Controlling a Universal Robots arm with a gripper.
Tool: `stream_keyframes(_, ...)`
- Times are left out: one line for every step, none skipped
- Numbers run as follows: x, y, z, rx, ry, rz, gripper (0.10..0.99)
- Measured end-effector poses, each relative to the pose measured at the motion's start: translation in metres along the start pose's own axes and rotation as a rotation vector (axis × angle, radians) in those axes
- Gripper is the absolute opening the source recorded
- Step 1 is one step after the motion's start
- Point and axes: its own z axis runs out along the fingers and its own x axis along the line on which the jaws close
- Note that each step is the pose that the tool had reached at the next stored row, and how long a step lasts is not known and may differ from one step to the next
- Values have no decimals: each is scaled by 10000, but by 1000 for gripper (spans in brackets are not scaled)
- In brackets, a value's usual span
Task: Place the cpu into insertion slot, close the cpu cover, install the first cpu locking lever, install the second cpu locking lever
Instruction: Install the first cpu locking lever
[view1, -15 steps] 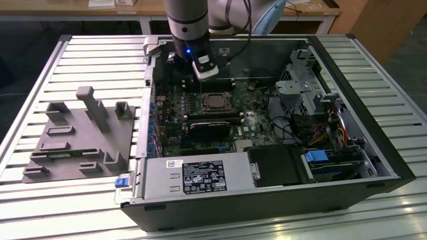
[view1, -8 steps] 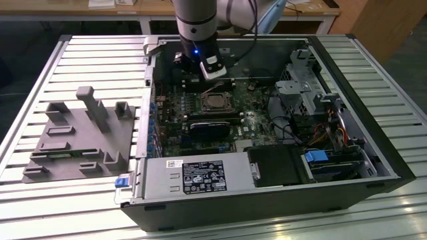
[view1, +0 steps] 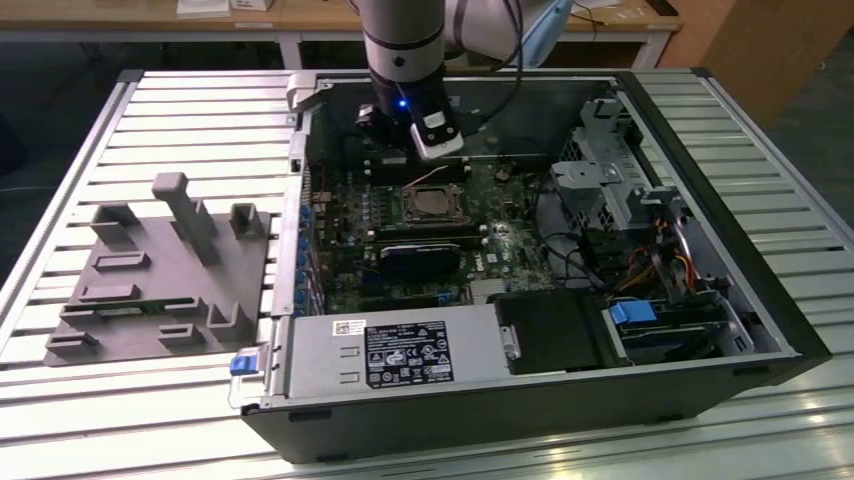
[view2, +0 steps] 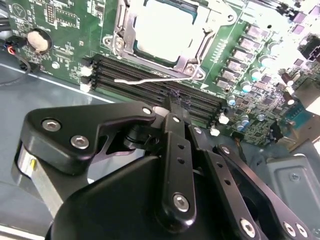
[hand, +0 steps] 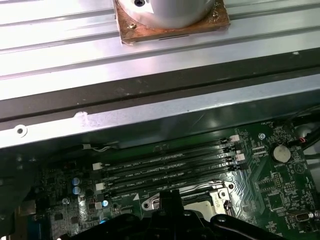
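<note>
The chip (view2: 162, 25) lies under its cover (view2: 129, 35); I should hook the free lever (view2: 150, 79) carefully; the gripper is shut and empty.

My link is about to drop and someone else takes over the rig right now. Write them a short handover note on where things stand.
Gripper: low over the memory slots, right beside the socket; shut and empty.
Chip: seated in the socket.
Cover: looks to be down around the chip's edges.
Done: chip placed; cover seemingly closed.
Left: one thin wire lever sticks up at a slant from the socket's corner, not latched. The other lever looks latched.
</note>
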Motion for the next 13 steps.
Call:
stream_keyframes(0,0,2,9,-25,-7,102)
stream_keyframes(0,-2,5,11,-81,-24,102)
stream_keyframes(0,-2,8,12,-160,-45,102)
stream_keyframes(0,-3,11,8,-247,-67,102)
stream_keyframes(1,-4,15,4,-338,-90,102)
stream_keyframes(1,-5,18,-4,-427,-112,102)
stream_keyframes(2,-6,20,-18,-518,-135,102)
stream_keyframes(3,-7,23,-35,-612,-158,102)
stream_keyframes(4,-8,26,-54,-708,-181,102)
stream_keyframes(4,-9,29,-74,-806,-204,102)
stream_keyframes(5,-10,33,-94,-896,-226,102)
stream_keyframes(5,-11,39,-115,-982,-246,102)
stream_keyframes(5,-12,46,-125,-1017,-256,102)
